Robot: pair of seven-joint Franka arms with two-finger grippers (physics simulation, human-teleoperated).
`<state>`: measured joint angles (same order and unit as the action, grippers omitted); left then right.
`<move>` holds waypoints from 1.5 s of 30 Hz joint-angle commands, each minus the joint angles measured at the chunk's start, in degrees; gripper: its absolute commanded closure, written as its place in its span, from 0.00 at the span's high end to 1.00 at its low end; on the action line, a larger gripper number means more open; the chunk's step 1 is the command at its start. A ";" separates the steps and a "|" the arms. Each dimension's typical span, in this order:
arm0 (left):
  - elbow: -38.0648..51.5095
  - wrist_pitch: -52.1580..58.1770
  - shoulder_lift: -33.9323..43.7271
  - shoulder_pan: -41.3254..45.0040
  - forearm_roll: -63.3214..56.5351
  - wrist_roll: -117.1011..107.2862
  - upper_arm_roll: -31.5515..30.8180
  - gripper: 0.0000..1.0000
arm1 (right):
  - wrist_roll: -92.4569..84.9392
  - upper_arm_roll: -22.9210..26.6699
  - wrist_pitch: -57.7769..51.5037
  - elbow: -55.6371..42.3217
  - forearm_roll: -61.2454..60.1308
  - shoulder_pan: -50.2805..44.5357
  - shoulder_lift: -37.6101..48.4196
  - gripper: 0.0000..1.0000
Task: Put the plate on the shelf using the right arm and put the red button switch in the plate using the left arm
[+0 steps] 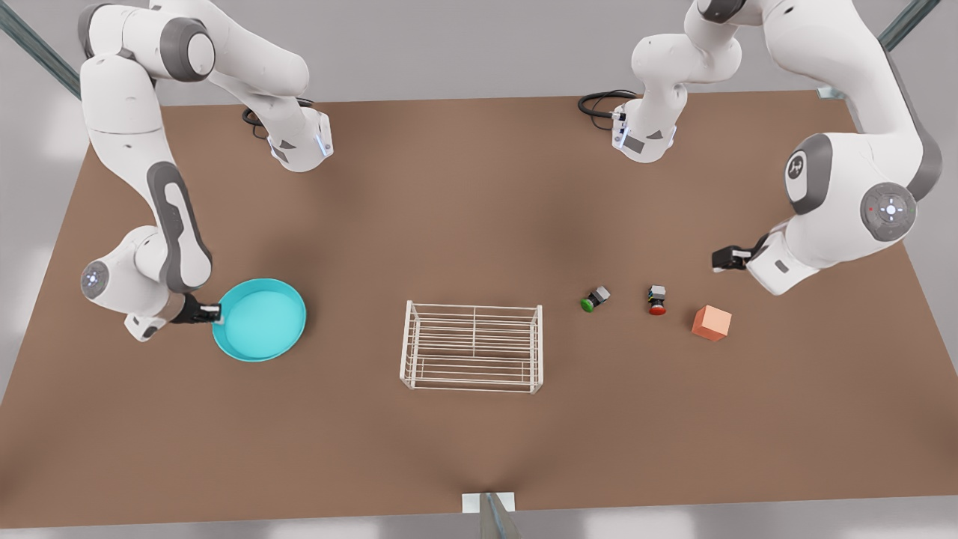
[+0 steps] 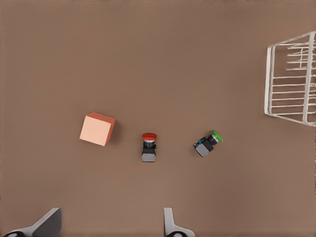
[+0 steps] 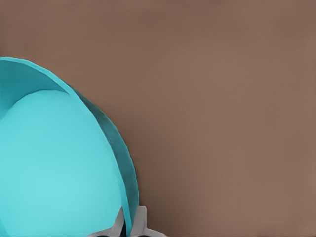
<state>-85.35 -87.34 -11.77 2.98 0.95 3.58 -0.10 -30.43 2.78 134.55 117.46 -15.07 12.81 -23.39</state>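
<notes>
Right claw pinching the plate rim; left claw open and empty above the switches.

The right arm, at the front view's left, is folded low, its right claw (image 1: 215,312) closed on the rim of the plate (image 1: 262,318), one finger (image 3: 141,223) outside the wall, one inside. The plate is a smooth turquoise round dish with a raised rim, sitting well in from the worktop (image 1: 464,195) edge at the front view's left. The left arm bends at the front view's right; its left claw (image 1: 722,259) hangs spread wide, holding nothing. The red button switch (image 1: 657,300) lies between the green button switch (image 1: 596,299) and a salmon cube (image 1: 711,323), all apart. The shelf (image 1: 473,346), thin white wire, stands mid-worktop with bare brown surface on every side.
</notes>
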 commanded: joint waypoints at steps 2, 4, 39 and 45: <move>0.79 4.99 0.26 0.27 0.10 0.82 -0.08 1.00 | -1.29 -0.67 -9.83 -3.11 0.31 -0.06 0.19 0.21; 0.71 5.52 0.26 0.27 0.11 0.91 -0.08 1.00 | -1.21 -1.80 -12.99 -6.44 0.31 -0.06 0.19 0.21; -26.88 -38.77 -10.82 3.88 -0.77 -4.19 0.10 1.00 | 38.78 -9.37 -15.28 -54.53 -12.79 -34.25 -25.03 0.21; -35.59 -51.00 -10.82 3.70 -0.77 -4.19 0.10 1.00 | 38.70 -9.46 -15.28 -53.03 -10.24 -34.87 -24.95 0.21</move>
<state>-120.17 -127.76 -22.53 6.64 0.24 0.45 0.00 -1.11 -6.65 118.36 64.34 -26.48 -22.03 -48.45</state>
